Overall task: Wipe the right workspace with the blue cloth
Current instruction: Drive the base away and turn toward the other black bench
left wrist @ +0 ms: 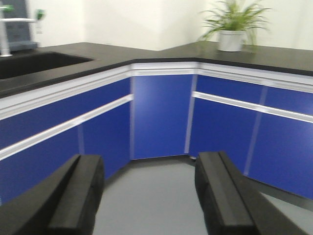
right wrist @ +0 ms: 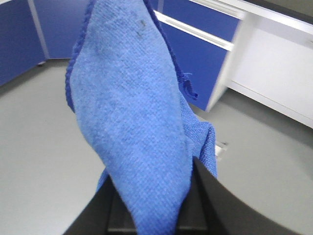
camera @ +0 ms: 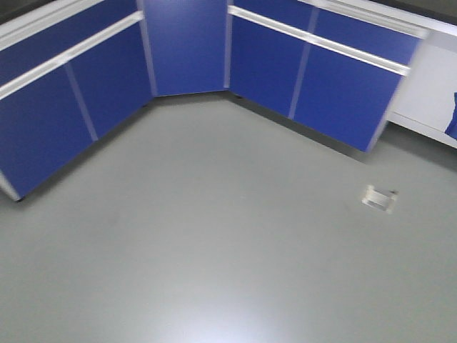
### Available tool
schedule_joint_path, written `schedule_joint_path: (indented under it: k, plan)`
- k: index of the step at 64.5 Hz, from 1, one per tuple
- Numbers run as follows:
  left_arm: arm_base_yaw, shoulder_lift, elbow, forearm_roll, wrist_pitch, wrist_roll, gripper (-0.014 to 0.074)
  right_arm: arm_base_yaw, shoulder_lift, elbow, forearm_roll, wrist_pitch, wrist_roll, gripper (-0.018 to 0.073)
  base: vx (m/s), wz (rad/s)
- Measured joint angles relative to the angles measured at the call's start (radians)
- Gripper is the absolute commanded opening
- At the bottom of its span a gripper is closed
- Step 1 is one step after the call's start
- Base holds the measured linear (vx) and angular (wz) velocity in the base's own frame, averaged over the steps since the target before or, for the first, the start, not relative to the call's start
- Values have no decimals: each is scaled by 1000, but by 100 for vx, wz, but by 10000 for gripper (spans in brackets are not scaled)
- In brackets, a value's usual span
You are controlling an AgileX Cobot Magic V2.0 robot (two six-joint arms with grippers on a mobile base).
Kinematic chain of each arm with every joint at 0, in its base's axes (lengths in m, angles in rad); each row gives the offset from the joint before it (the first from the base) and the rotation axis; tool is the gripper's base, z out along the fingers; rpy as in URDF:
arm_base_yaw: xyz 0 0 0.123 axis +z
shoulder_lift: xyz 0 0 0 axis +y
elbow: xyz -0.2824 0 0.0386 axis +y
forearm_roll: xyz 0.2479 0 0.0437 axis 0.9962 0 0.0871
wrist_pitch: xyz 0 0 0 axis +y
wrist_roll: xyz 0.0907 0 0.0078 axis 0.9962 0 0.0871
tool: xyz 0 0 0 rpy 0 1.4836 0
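Pinches blue cloth (right wrist: 132,122) in right end effector (right wrist: 151,210), up off the grey floor (right wrist: 39,147), likely for carrying to the wipe spot. Soft nubby weave, draped in folds, frayed edge, dark specks. Holds left end effector (left wrist: 146,196) spread, empty, facing blue cabinets (left wrist: 161,117) under matte black table (left wrist: 146,51). Cannot pick out right workspace.

Bright, even indoor light; faint shadows. A pale sheen lies on the grey floor (camera: 214,314) at the front view's bottom edge. The blue cabinets (camera: 335,93) smear with motion blur, the left wrist view is soft too; the blue cloth (right wrist: 132,122) shows crisp weave.
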Motion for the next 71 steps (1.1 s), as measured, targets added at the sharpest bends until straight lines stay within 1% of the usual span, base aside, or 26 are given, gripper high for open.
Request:
schedule_joint_path:
  k: [45, 71]
  plan:
    - [0, 0, 0, 0, 0, 0, 523, 0, 0, 0, 0, 0, 0, 3, 3, -71]
    - [0, 0, 0, 0, 0, 0, 523, 0, 0, 0, 0, 1, 0, 3, 13, -54]
